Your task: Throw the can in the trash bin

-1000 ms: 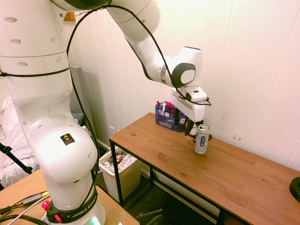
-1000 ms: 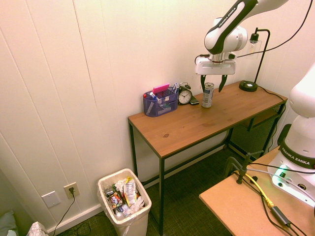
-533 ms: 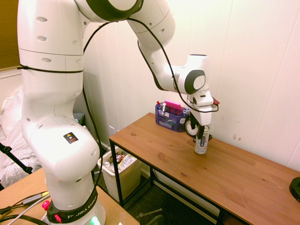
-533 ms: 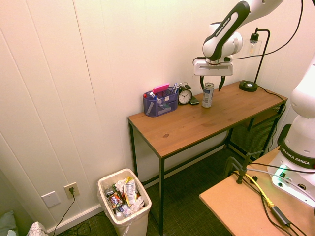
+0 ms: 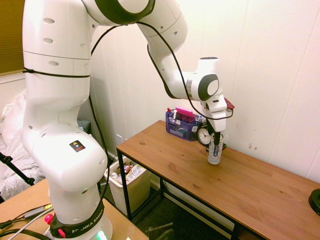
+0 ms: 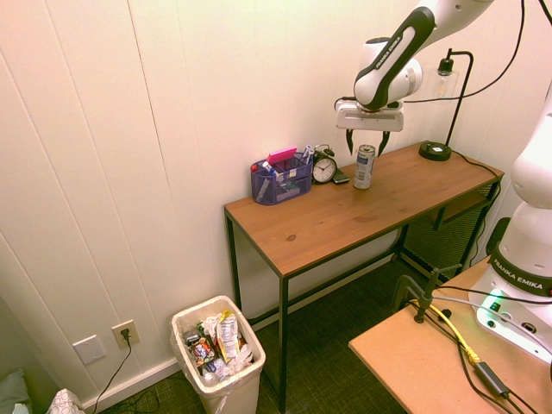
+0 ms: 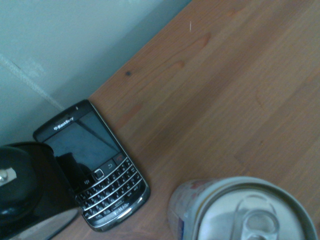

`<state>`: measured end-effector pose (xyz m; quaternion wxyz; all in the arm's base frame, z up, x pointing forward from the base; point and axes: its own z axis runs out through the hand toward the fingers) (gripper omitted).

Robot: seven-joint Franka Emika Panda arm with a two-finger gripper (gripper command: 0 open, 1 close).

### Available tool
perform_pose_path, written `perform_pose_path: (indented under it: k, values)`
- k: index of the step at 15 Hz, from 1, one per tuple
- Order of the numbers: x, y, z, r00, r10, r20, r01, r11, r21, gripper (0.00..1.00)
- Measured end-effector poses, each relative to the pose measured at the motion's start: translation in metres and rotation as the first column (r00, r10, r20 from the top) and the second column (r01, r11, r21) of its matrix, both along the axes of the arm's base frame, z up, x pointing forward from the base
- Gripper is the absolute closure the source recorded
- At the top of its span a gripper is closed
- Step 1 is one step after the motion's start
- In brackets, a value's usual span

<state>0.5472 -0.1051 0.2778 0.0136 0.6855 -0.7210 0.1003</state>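
- Can [image 6: 364, 166] stands upright on the wooden table [image 6: 345, 216], and everything else is placed from it.
- Directly above the can hangs the gripper [image 6: 366, 142], pointing almost straight down with its fingers spread wide, one on each side of the can's top. It pinches nothing and, as far as the second exterior view shows, does not touch the can.
- That straddling pose looks chosen so the fingers can drop past the rim and close on the can's slim sides. The grasp is not yet made.
- In the wrist view the can's lid and pull tab [image 7: 252, 215] fill the lower corner, which fits a camera sitting nearly over the can.
- Just beside the can, toward the wall, a black phone [image 7: 95, 167] lies flat on the table, and a round black alarm clock [image 6: 324, 166] stands next to the phone.
- Both sit close enough that a finger coming down on the wall side could nudge them; that is a judgement, not something seen.
- Farther from the can along the wall stands a blue desk organizer [image 6: 282, 180] holding pens and a pink item.
- A black lamp base [image 6: 435, 152] rests on the table on the can's other side, near the far end.
- Well apart from the can, down on the floor past the organizer end of the table, stands the trash bin [image 6: 217, 355], open-topped and partly filled with wrappers.
- With the bin so low and far off, the can will need a lift and a long carry.
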Motion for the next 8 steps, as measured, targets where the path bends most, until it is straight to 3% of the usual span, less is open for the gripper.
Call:
perform_pose_path:
  k: [8]
  values:
    - [0.011, -0.002, -0.018, 1.000, -0.001, -0.022, 0.000, 1.000, -0.019, 1.00]
